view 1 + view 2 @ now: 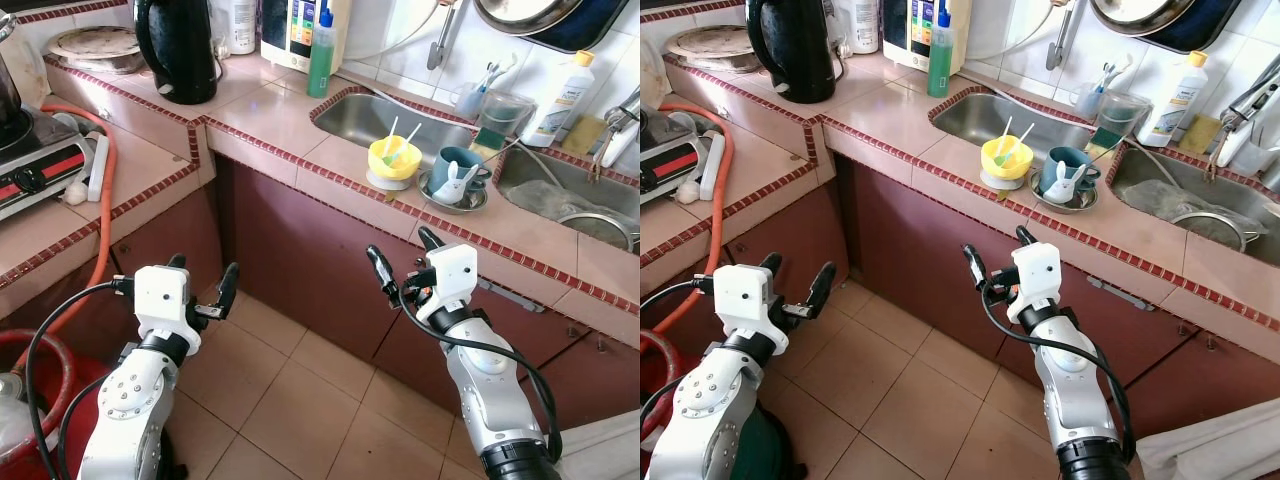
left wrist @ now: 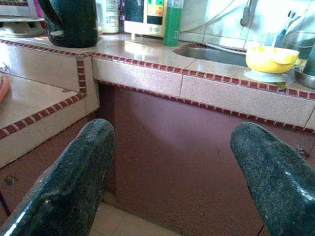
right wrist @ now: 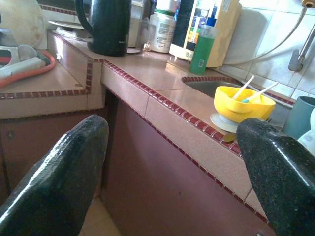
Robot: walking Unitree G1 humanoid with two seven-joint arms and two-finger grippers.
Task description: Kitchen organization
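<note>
Both grippers are held low in frame, in front of the desk (image 1: pixel 300 120) edge. Fingers of the left gripper (image 1: pixel 203 290) and right gripper (image 1: pixel 403 258) are spread wide, empty, presumably readied for approach. The yellow bowl (image 1: pixel 394 160) sits upper centre, beside the sink (image 1: pixel 385 118).

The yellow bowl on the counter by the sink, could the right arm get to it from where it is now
Probably yes. The right gripper is open, higher than the counter top and just in front of the yellow bowl. Nothing lies between them, so it could reach forward. The teal mug sits close beside the bowl.
</note>
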